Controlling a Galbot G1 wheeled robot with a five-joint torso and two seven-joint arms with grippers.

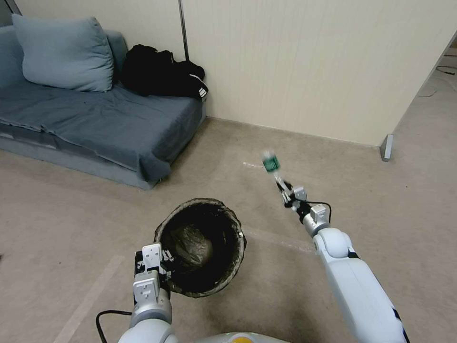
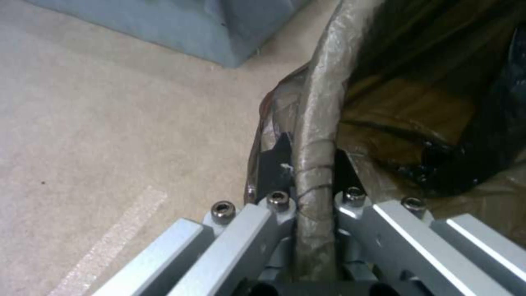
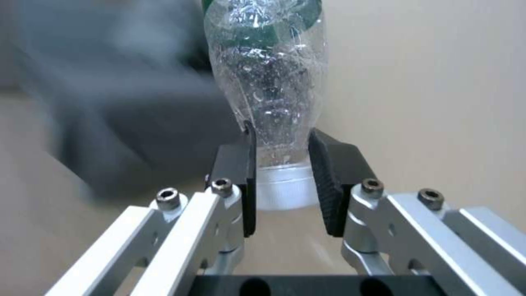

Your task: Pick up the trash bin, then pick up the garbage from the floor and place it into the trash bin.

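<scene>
**Bin in one pincer, bottle in the other**

Head view shows our left pincer (image 1: pixel 164 267) pinching the near rim of the bin (image 1: pixel 202 245), one finger inside and one outside, with the bin held above the floor (image 1: pixel 71 228) in front of us. In the left wrist view we see that pincer (image 2: pixel 313 181) pressed together on the liner-wrapped rim of the bin (image 2: pixel 318 123), its black pads (image 2: pixel 274 164) flat against the plastic. The dark liner (image 1: pixel 228 267) folds over the rim, and a crumpled lump of it sits at the bottom.

Our right pincer (image 1: pixel 281 183) is stretched out ahead and to the right of the bin, well apart from it, pinching the bottle (image 1: pixel 271 164). From the right wrist view, the pincer (image 3: pixel 282 160) grips the bottle (image 3: pixel 268 78) at its neck just above the white cap, the clear body and green label pointing away from us. The bottle is up off the floor.

Beyond the bin, to the left, stands a blue sofa (image 1: pixel 95 119) with a cushion (image 1: pixel 62 52) and a black bag (image 1: pixel 162 71) against the wall (image 1: pixel 309 62).
</scene>
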